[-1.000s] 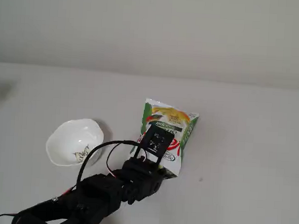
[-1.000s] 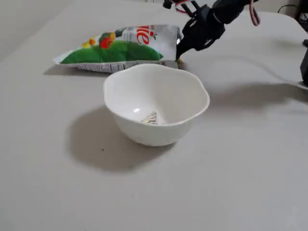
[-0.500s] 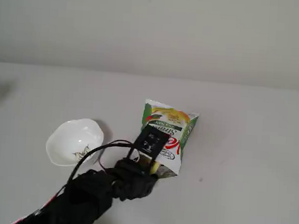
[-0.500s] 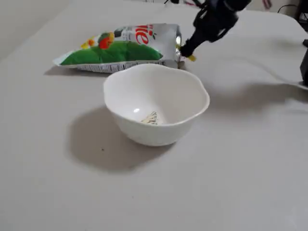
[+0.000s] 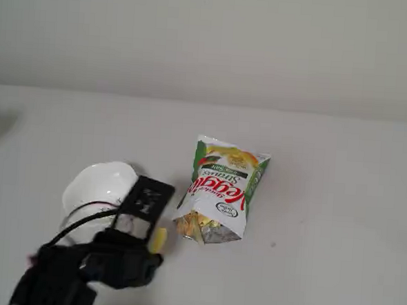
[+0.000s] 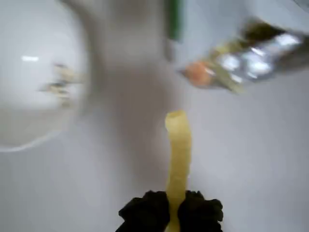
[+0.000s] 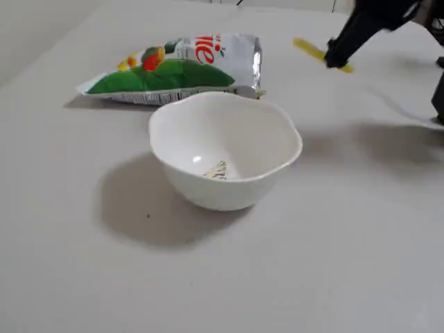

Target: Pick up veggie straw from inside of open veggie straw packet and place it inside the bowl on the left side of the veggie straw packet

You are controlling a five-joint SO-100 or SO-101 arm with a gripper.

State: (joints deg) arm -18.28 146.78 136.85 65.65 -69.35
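My gripper point(image 6: 171, 212) is shut on a pale-yellow veggie straw point(image 6: 178, 145), which sticks out past the fingertips. In a fixed view the gripper point(image 5: 155, 241) holds the straw point(image 5: 158, 239) above the table between the white bowl point(image 5: 101, 188) and the veggie straw packet point(image 5: 222, 192). In the other fixed view the gripper point(image 7: 336, 61) carries the straw point(image 7: 309, 49) in the air, to the right of the packet point(image 7: 180, 66) and behind the bowl point(image 7: 225, 149). The bowl point(image 6: 34, 77) holds only its small dark drawing. The packet's open foil mouth point(image 6: 246, 60) shows more straws.
The table point(image 5: 321, 270) is plain white, with a pale wall behind it. The arm's black body and cable point(image 5: 65, 268) fill the lower left of a fixed view. A dark arm part point(image 7: 438, 90) stands at the right edge of the other fixed view.
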